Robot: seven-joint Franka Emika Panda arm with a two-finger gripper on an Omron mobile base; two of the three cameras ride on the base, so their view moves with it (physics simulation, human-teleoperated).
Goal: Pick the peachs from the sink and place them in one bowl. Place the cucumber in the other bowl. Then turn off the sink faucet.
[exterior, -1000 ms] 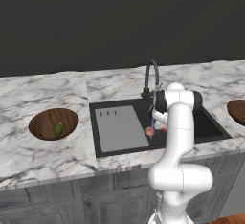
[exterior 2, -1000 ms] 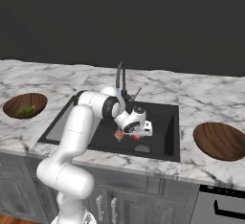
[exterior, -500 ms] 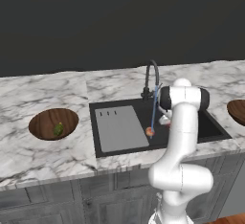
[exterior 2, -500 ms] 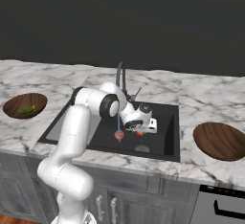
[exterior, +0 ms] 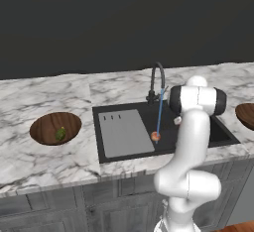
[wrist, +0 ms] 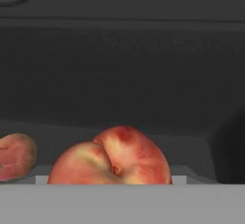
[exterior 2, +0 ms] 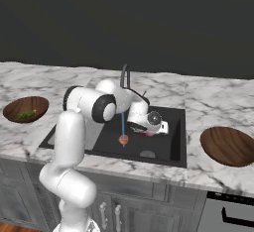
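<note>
My gripper (exterior 2: 147, 131) is low in the black sink (exterior 2: 173, 142), shut on a peach (wrist: 112, 158) that sits close in the hand view and hides the finger tips. That peach shows red under the hand (exterior 2: 146, 134). The other peach (exterior 2: 123, 139) (exterior: 156, 136) (wrist: 14, 155) lies on the basin floor under the blue water stream (exterior: 159, 117). The stream runs from the dark gooseneck faucet (exterior: 158, 80) (exterior 2: 125, 75). The cucumber (exterior: 60, 133) (exterior 2: 27, 113) lies in the left wooden bowl (exterior: 44, 123). A second wooden bowl (exterior 2: 228, 145) (exterior: 246, 114) stands to the right.
The grey ribbed drainboard (exterior: 124, 132) takes up the sink's left part. White-grey marble counter (exterior: 54, 161) surrounds the basin, with cabinet fronts below. My white arm stands before the sink's right half in the left base view.
The arm has risen and the hand has shifted a little right and up inside the basin with the peach. The peach under the stream has stayed put.
</note>
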